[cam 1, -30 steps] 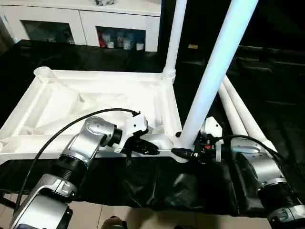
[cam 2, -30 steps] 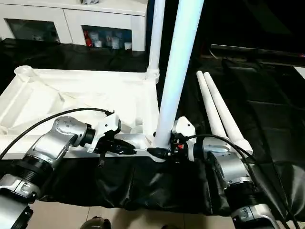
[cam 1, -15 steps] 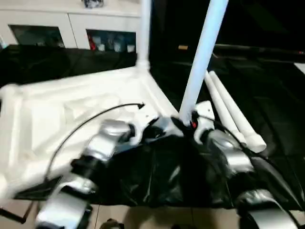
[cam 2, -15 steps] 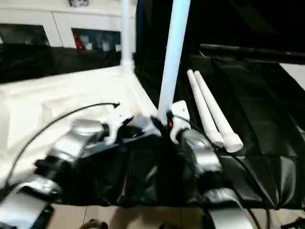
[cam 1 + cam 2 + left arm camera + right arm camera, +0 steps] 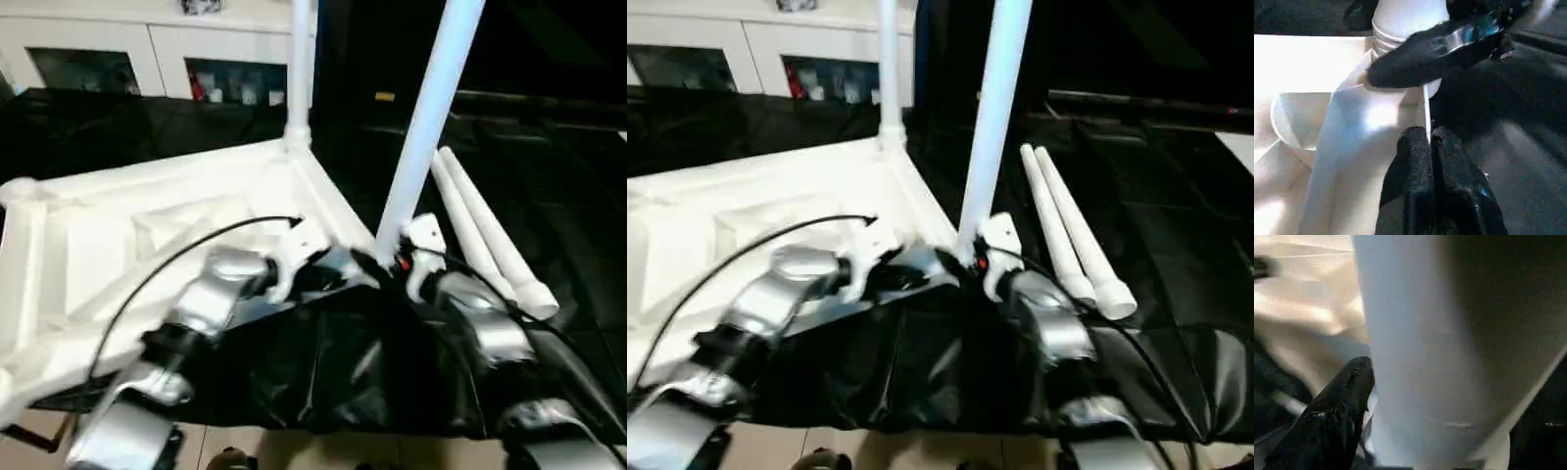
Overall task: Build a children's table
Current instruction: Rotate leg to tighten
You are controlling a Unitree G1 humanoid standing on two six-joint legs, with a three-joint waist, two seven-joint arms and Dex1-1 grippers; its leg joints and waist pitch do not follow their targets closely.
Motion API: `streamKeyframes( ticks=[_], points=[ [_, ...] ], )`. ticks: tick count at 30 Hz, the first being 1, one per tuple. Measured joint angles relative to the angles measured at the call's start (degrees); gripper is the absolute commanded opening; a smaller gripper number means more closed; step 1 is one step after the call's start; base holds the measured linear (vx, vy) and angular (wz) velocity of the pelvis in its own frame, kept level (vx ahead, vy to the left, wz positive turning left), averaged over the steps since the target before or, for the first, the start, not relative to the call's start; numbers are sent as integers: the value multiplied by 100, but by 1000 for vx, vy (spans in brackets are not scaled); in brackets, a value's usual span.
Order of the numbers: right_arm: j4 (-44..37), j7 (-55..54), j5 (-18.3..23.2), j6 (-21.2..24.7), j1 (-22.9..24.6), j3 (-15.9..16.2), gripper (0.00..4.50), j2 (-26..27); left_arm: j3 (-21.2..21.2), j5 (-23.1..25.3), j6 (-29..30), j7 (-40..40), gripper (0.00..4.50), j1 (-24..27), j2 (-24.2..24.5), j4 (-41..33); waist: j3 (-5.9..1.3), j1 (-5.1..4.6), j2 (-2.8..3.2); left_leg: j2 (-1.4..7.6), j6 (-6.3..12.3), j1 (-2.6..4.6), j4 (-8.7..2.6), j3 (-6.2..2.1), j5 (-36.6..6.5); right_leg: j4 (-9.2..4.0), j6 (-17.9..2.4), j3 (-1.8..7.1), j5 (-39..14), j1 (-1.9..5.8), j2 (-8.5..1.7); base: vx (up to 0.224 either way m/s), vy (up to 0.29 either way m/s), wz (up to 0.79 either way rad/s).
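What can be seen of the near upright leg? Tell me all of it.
The near upright leg is a long white tube of smooth plastic, leaning slightly, its ribbed foot seated in the near right corner socket of the tabletop. The right tool straddles its base; one black finger lies across the ribs. Its upper end runs out of view.

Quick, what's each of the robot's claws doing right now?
Left gripper: shut, pinching the table top's rim.
Right gripper: around the standing leg at its base; whether it grips cannot be told.
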Motion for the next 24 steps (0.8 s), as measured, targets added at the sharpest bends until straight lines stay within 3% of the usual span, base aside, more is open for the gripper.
streamKeyframes(
  ticks=[8,12,17,24],
  points=[
    [-761,1836,239,334,369,427,355,-872,-180,-107,-110,-959,0,26,364,-67,0,106,4,1,1,2,3,4,-1,-6,1,5,-1,11,0,0,0,0],
    [-967,2339,286,486,411,614,322,-1110,-264,-131,-190,-1292,0,23,492,-57,0,116,5,2,1,4,2,3,0,-4,8,4,-5,13,0,0,0,0],
    [-1054,2405,282,527,448,669,285,-1116,-287,-150,-263,-1464,0,-8,557,24,0,107,4,2,1,5,2,3,0,-5,24,4,-15,12,0,0,0,0],
    [-1024,2043,257,558,506,554,274,-866,-254,-134,-306,-1241,0,-32,522,118,0,96,4,2,1,6,2,1,0,-4,24,3,-14,11,0,0,0,0]
  ],
)
